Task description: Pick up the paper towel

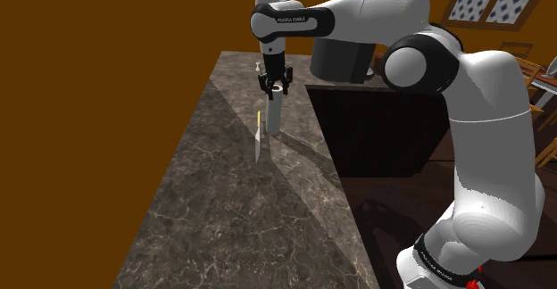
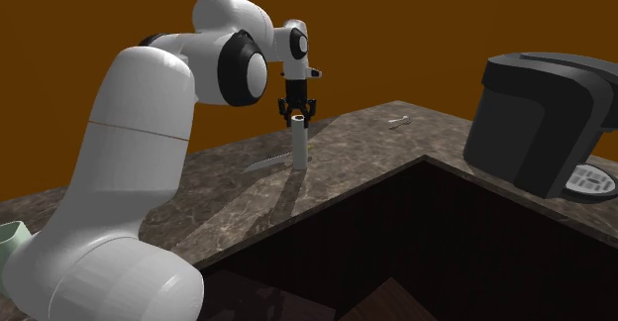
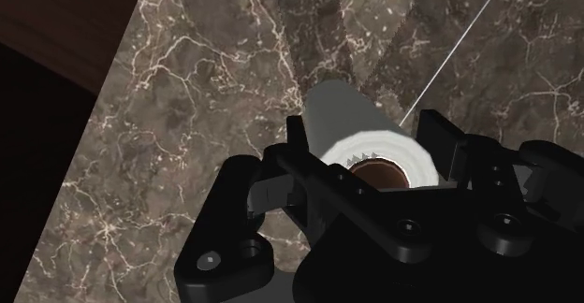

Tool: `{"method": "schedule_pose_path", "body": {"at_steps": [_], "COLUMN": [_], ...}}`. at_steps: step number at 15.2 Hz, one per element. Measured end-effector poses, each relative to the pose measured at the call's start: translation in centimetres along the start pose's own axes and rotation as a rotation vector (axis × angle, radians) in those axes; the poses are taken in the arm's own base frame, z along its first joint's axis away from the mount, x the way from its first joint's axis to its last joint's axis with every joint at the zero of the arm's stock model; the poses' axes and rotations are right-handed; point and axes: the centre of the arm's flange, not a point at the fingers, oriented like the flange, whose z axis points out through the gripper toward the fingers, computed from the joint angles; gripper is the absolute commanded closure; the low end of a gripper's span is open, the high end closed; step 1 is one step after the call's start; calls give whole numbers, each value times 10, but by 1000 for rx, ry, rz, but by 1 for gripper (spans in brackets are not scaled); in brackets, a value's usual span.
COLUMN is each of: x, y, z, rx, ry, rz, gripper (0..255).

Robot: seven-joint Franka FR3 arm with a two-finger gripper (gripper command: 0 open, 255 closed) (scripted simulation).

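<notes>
Starting at the shoulder view's left, a slim knife (image 1: 258, 140) with a yellow handle lies on the dark veined tabletop (image 1: 223, 207), just beside the foot of the paper towel (image 1: 274, 118). The roll stands upright near the tabletop's far edge, pale grey-white, with a brown core showing at its top in the wrist view. Directly above it the gripper (image 1: 276, 89) points straight down, and its jaws appear open around the roll's upper end, one finger on each side. The base looks to be resting on the tabletop.

To the right, the white arm (image 1: 482, 109) bends back to its stand.

The roll should be light and soft: the wound sheets will give under pressure, and the core is probably the only stiff part. A hold this high may let the roll swing or slip, so a firm, even squeeze across the full width and a straight lift clear of the knife seem wise.
</notes>
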Motion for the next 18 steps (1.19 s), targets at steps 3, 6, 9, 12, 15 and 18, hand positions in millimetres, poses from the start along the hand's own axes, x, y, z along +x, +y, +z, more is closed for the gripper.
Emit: {"method": "schedule_pose_path", "body": {"at_steps": [3, 6, 9, 12, 15, 18], "x": [0, -2, -5, -7, -10, -12], "y": [1, 3, 4, 6, 8, 8], "z": [-2, -14, -30, -45, -61, -74], "rx": [0, -1, -1, -1, -1, -1], "ry": [-1, -1, -1, -1, -1, -1], "rz": [0, 1, 1, 1, 1, 1], "gripper": [255, 255, 255, 255, 255, 255]}}
